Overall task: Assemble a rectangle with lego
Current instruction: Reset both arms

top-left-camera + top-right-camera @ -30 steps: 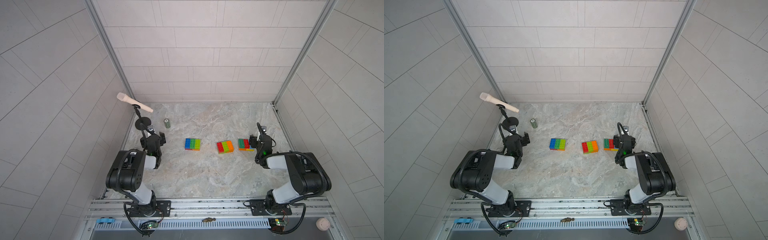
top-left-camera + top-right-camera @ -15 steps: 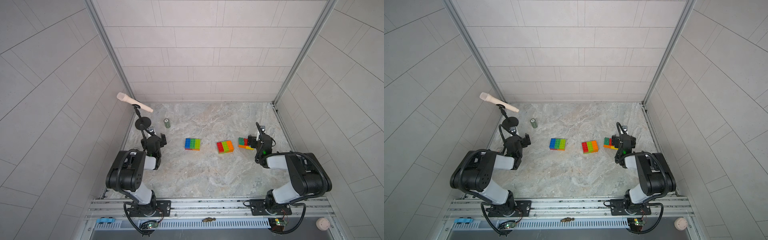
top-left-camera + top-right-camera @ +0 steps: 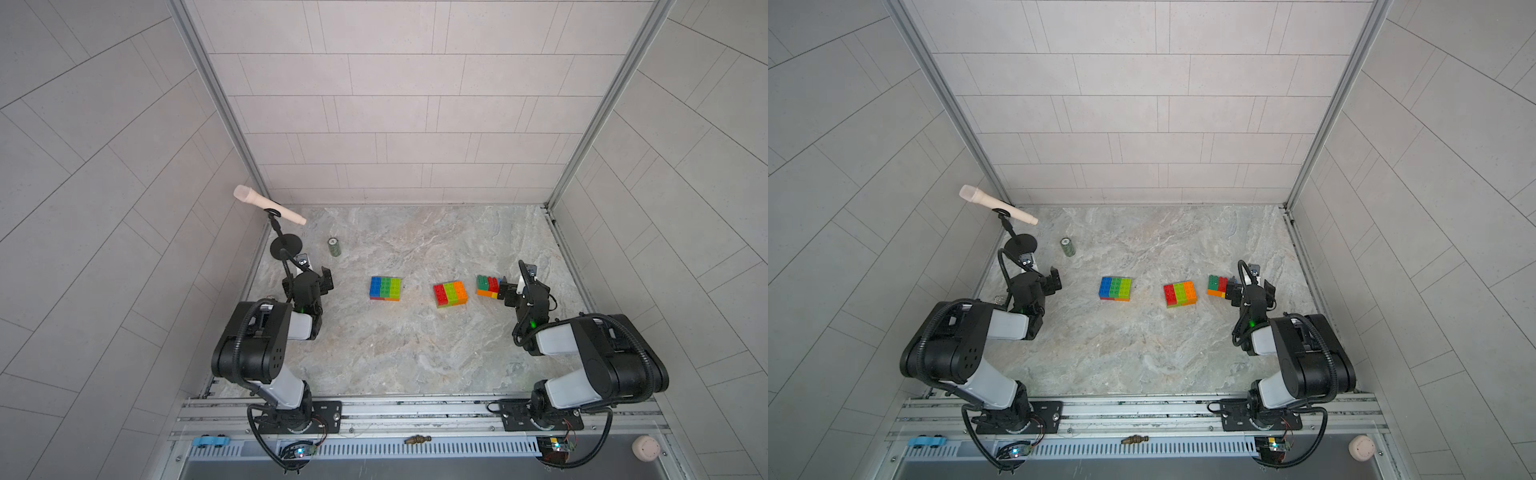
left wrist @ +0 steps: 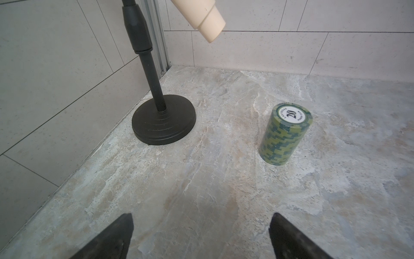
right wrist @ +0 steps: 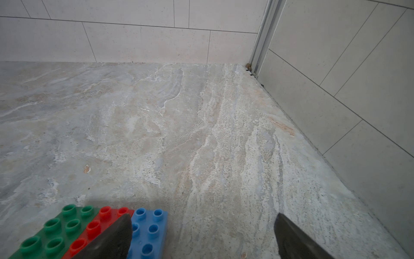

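Directions are read with the table (image 3: 415, 357) centre as the dial and the back wall at 12 o'clock. The lego stood in three separate groups in a row across the middle. The blue-green-lime lego block (image 3: 385, 286) lay just toward 9 o'clock of centre, with a red and orange lower layer showing at its near edge. The red-lime-orange lego block (image 3: 450, 293) lay just toward 3 o'clock of centre, apart from it. The green-red-blue lego block (image 3: 486, 284) lay farther toward 3 o'clock, with orange showing beneath. The right gripper (image 3: 505, 291) was at 3 o'clock, directly against the outer end of that block. In the right wrist view its jaws were spread wide and grasped nothing. One finger (image 5: 112, 235) overlapped the red brick, and the blue brick lay just inside it. Whether that finger touched the bricks could not be told. The left gripper (image 3: 318, 279) was at 9 o'clock, well apart from all lego. In the left wrist view its jaws were likewise spread wide over bare table. A poker-chip stack (image 4: 285, 134) stood upright at 10 o'clock. A microphone stand (image 4: 163, 121) occupied the corner beyond it.
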